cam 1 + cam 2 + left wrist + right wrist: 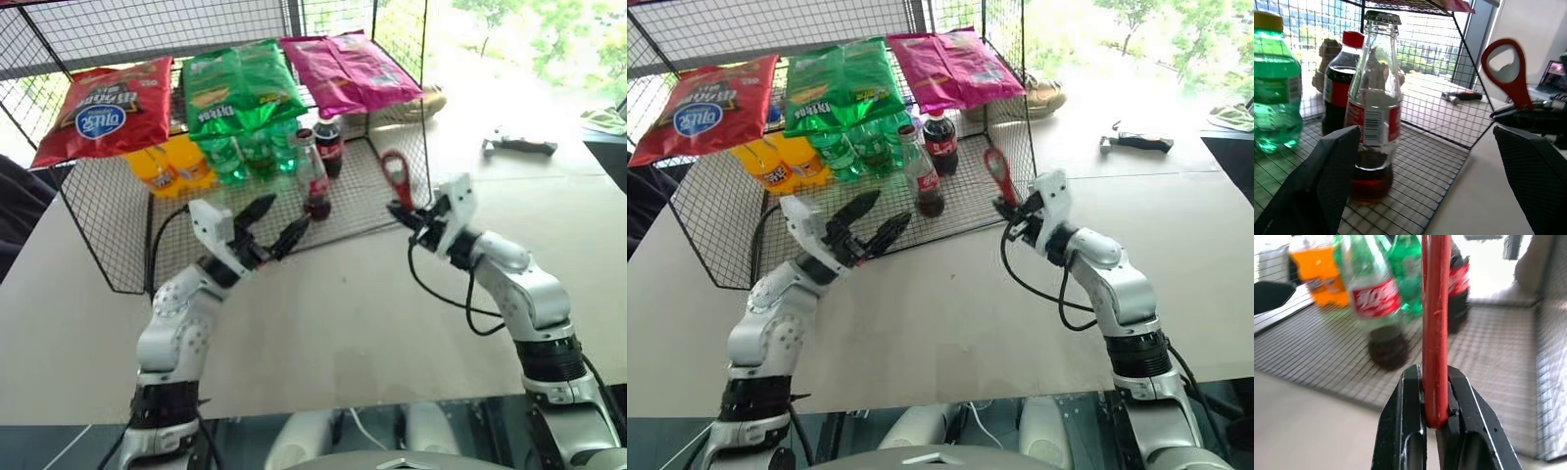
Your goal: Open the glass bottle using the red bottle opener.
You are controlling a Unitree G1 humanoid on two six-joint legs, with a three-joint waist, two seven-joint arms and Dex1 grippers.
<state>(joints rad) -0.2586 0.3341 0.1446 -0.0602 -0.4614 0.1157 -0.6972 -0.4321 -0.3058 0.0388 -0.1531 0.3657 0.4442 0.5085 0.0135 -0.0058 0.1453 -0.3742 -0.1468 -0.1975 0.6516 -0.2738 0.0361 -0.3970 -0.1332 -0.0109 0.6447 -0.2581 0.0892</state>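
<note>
Left wrist view shows us our left gripper (269,226) spread wide, near the glass bottle (1373,105) standing capped on the wire shelf (362,201), likely to steady it, while our right gripper (411,217) pinches the red bottle opener (397,178) upright, loop head free for the cap.

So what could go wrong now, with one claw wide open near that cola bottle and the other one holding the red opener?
The glass bottle stands free on the wire shelf, still capped and ungripped; a nudge from the open left gripper could tip it into the bottles right behind it. The right gripper pinches only the handle tip of the red bottle opener, so levering against the cap might twist the opener or make it slip.
</note>
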